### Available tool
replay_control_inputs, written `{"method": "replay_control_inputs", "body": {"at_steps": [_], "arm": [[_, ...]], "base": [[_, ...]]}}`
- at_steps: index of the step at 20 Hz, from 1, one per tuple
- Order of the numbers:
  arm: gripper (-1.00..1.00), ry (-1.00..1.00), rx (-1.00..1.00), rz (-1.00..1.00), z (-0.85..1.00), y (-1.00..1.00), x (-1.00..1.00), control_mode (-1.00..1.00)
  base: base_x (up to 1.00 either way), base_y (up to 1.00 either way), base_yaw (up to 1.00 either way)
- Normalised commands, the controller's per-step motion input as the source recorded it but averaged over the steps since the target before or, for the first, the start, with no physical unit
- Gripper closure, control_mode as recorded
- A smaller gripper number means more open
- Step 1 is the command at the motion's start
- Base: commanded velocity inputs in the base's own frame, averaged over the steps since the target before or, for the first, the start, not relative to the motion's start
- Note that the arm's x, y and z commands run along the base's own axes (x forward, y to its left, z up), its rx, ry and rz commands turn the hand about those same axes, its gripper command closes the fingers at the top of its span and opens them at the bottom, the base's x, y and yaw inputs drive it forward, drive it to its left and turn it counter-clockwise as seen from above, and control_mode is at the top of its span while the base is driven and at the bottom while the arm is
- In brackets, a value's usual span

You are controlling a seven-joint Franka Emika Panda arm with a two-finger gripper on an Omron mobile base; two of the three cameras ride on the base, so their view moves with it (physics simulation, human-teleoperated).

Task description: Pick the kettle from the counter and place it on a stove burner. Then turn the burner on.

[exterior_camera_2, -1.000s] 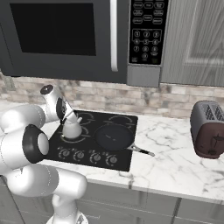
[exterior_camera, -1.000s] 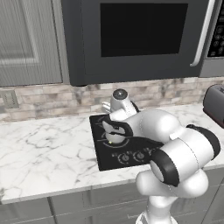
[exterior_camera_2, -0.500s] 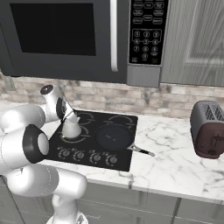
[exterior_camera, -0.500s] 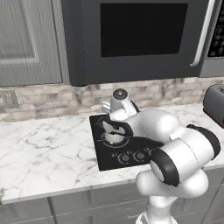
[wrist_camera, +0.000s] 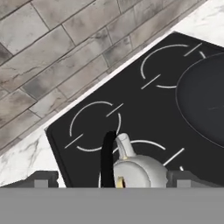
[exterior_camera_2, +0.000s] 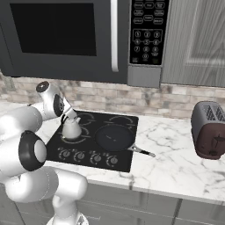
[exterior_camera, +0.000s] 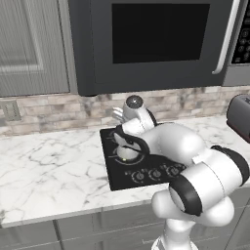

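The small pale kettle (wrist_camera: 139, 171) stands upright on the front-left stove burner (wrist_camera: 153, 145) of the black cooktop, its black handle (wrist_camera: 106, 157) arching over the top. My gripper (wrist_camera: 113, 178) hangs just above it, open, with one fingertip (wrist_camera: 43, 178) on each side and clear of the handle. In the right base view the kettle (exterior_camera_2: 71, 129) sits under the gripper (exterior_camera_2: 69, 116). In the left base view the kettle (exterior_camera: 128, 152) is partly hidden by my arm. The marble counter (exterior_camera: 49, 161) surrounds the cooktop.
A dark pan (exterior_camera_2: 115, 137) with a thin handle (exterior_camera_2: 143, 151) covers the front-right burner. A row of knobs (exterior_camera_2: 90, 157) runs along the cooktop's front edge. A dark toaster (exterior_camera_2: 210, 130) stands on the counter at right. A microwave (exterior_camera_2: 66, 37) hangs above.
The jaws have opened wide and let go of the kettle's handle. The kettle stays where it was on the burner, and the arm has barely moved.
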Motion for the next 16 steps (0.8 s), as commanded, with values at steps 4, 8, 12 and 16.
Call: {"method": "replay_control_inputs", "body": {"at_steps": [4,8,12,16], "arm": [[-1.00,-0.13,-0.03,0.00,0.39,0.13,-0.25,-1.00],[-1.00,-0.02,-0.14,0.03,0.10,0.20,-0.76,-1.00],[-1.00,0.00,-0.14,0.05,0.08,0.13,-1.00,-1.00],[-1.00,0.00,-0.10,0.05,0.30,0.02,-1.00,-1.00]], "base": [[0.00,0.00,0.00],[0.00,0.00,0.00],[0.00,0.00,0.00],[0.00,0.00,0.00]]}}
